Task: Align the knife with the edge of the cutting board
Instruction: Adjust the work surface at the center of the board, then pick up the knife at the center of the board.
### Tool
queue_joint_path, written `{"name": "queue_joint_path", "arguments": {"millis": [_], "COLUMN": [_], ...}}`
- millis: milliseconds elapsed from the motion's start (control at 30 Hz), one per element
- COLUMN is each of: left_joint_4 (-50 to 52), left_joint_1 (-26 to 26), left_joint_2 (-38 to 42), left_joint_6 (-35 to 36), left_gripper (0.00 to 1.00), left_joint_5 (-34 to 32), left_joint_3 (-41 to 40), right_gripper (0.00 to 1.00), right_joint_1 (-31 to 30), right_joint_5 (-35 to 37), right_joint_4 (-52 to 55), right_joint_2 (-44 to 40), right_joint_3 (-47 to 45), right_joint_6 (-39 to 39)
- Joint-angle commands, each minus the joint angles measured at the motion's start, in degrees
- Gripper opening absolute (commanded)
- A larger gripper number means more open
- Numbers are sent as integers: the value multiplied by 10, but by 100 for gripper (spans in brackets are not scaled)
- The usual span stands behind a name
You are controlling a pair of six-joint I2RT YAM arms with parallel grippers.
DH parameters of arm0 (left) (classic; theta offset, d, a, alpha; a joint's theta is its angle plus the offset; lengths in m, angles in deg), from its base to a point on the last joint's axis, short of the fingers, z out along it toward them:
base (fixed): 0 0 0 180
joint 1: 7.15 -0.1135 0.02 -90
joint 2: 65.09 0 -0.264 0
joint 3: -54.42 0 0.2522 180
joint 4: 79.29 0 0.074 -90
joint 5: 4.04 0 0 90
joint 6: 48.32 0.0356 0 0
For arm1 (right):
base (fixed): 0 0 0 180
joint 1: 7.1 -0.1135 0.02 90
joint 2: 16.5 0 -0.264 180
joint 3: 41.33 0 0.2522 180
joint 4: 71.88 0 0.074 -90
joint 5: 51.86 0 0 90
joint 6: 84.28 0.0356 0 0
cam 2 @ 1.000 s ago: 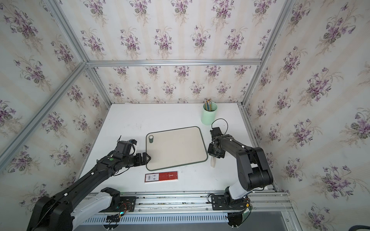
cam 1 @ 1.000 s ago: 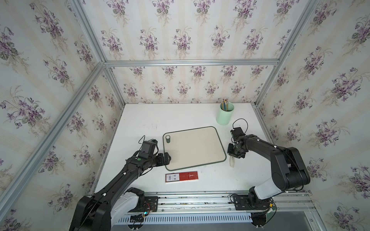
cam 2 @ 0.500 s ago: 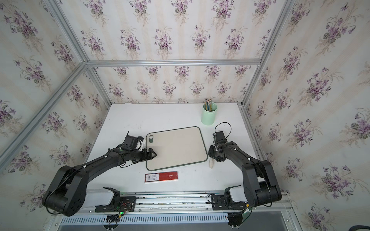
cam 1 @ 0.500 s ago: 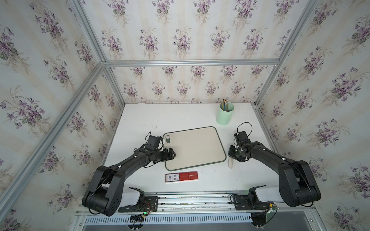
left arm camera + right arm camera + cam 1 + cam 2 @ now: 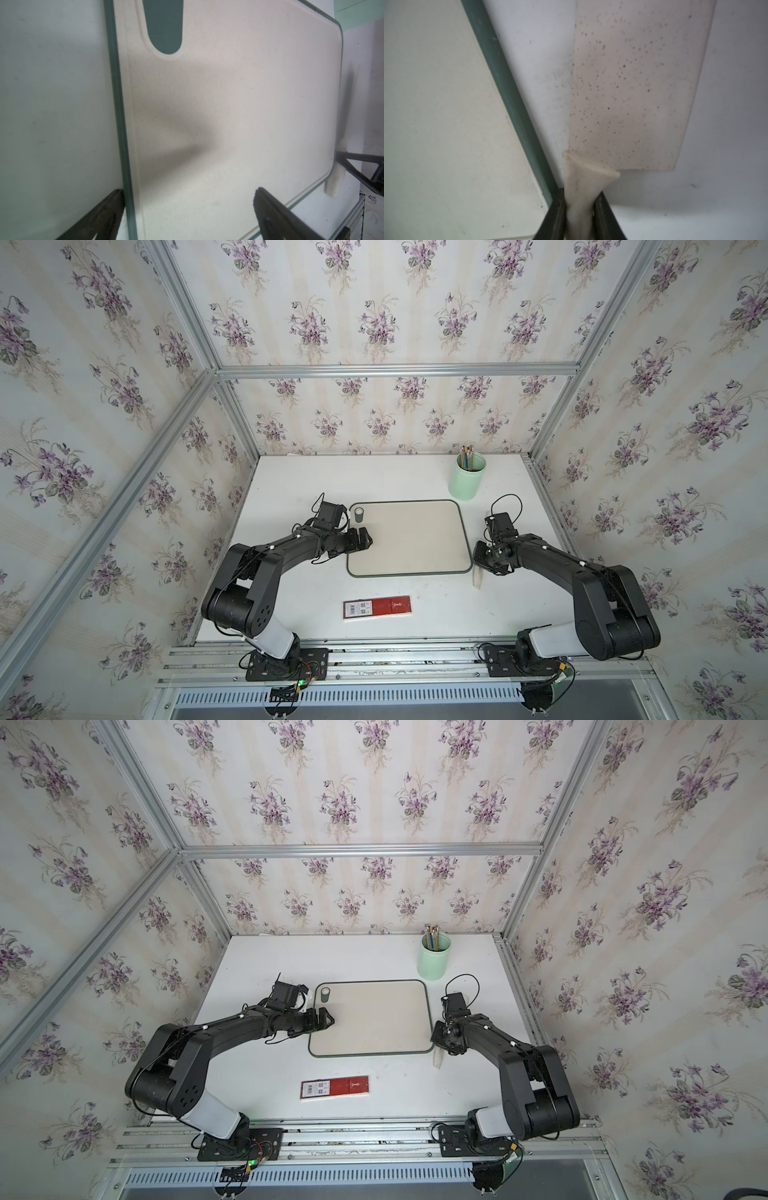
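Pinching its slim handle, the right gripper (image 5: 579, 216) clamps the knife (image 5: 629, 93), seemingly light, stiff and slippery, beside the cutting board (image 5: 446, 124), while the left gripper (image 5: 189, 190) stands open

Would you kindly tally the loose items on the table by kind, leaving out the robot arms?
cutting board: 1
knife: 1
red-and-white box: 1
green pencil cup: 1
Total: 4

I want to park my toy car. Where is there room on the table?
Bare table: behind the cutting board, left of the pencil cup, and in front, either side of the red box. Crowded: the board's sides, with the left gripper and the right gripper holding the knife.
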Motion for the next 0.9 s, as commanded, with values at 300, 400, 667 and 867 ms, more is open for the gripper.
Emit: {"name": "queue_joint_path", "arguments": {"millis": [300, 400, 667, 867], "left_joint_4": [72, 98, 148, 177], "left_joint_1": [-21, -29, -37, -37], "left_joint_2": [14, 31, 140, 233], "left_joint_6": [17, 21, 29, 34], "left_gripper": [100, 99, 99, 99], "left_joint_5": [-21, -40, -64, -88], "left_joint_3": [32, 52, 32, -37], "right_gripper": [11, 11, 11, 11], "right_joint_1": [-2, -2, -15, -60], "right_joint_5": [14, 27, 36, 43], "right_joint_4": [2, 16, 60, 82], "right_joint_2": [-12, -27, -86, -113], "right_joint_3": [1, 6, 14, 16], "right_joint_6": [2, 4, 10, 23]}}
